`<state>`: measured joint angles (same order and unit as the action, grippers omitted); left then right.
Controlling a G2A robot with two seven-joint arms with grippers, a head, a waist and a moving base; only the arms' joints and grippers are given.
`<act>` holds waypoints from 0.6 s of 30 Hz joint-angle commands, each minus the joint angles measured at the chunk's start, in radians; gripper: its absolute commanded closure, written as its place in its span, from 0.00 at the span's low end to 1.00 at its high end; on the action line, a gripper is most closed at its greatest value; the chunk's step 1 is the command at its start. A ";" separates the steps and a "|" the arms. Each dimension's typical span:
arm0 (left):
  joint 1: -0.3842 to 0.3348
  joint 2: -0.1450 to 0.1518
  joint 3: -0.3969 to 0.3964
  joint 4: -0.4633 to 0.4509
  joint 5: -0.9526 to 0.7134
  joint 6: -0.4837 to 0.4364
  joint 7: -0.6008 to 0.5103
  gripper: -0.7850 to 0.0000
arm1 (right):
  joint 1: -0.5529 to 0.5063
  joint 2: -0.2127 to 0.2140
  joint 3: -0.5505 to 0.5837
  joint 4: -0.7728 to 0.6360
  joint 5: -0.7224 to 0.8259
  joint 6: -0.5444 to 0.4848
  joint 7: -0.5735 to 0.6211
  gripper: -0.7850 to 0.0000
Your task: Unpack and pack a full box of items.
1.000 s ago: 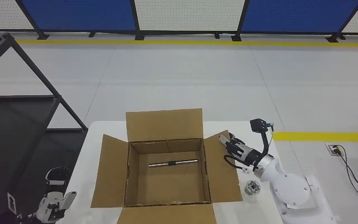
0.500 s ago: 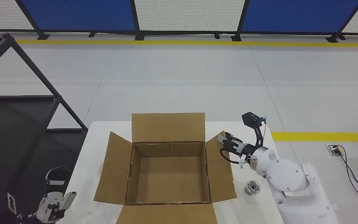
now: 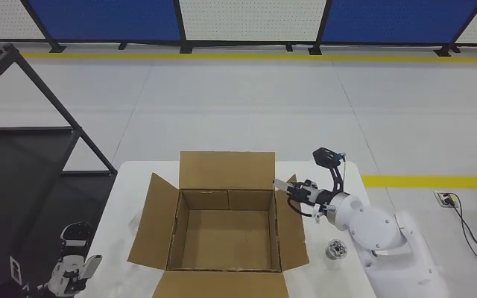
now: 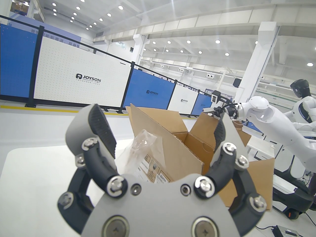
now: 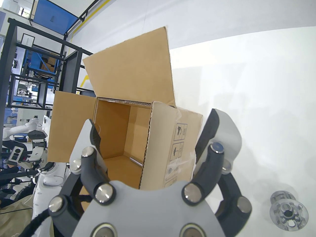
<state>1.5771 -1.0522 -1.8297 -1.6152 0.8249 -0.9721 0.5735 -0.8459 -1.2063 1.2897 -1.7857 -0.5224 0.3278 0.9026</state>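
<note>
Open box (image 3: pixel 223 227) on the white counter (image 3: pixel 130 179), flanked left and right.

Left of the box, the left hand (image 4: pixel 159 119) is released, fingers spread and holding nothing, facing the box's left flap, where a crumpled clear plastic wrap (image 4: pixel 139 144) shows. The box stands with all four flaps folded out; a thin metal rod (image 5: pixel 136 161) lies on its floor against the right wall. At the box's right side the right hand (image 3: pixel 289 191) is also released, its fingers spread either side of the right flap's edge; whether they touch it cannot be told. Right of the box, apart from it, a small metal spool (image 3: pixel 336 249) lies on the counter.
</note>
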 commanded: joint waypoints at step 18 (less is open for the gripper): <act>0.000 0.000 0.000 0.000 0.000 0.000 0.000 0.00 | -0.163 0.043 0.140 -0.230 -0.011 -0.039 0.206 0.00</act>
<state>1.5771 -1.0522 -1.8297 -1.6152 0.8249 -0.9721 0.5735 -1.0092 -1.1633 1.4308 -2.0167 -0.5330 0.2883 1.1099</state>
